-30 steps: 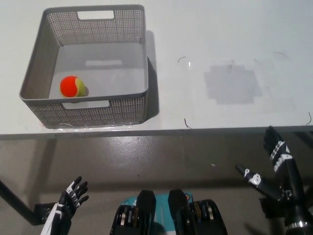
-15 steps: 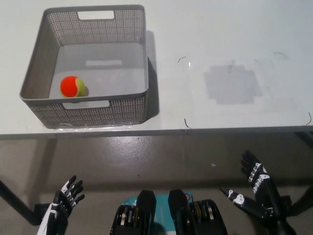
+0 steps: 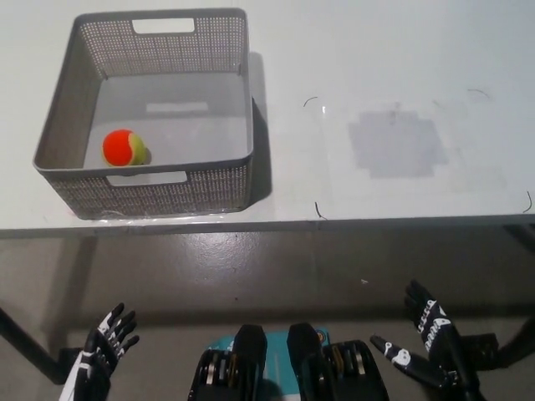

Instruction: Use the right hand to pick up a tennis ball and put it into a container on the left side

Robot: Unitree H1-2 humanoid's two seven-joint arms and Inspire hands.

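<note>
Orange-and-yellow fuzzy tennis ball point(image 3: 124, 148) sits inside grey perforated basket point(image 3: 234, 109).

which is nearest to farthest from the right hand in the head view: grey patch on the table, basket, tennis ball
From the right hand, low at the right:
1. Grey patch, on the table's right part, straight above the hand.
2. Basket, on the left; its near right corner comes next.
3. Tennis ball, inside the basket's left side.
</note>
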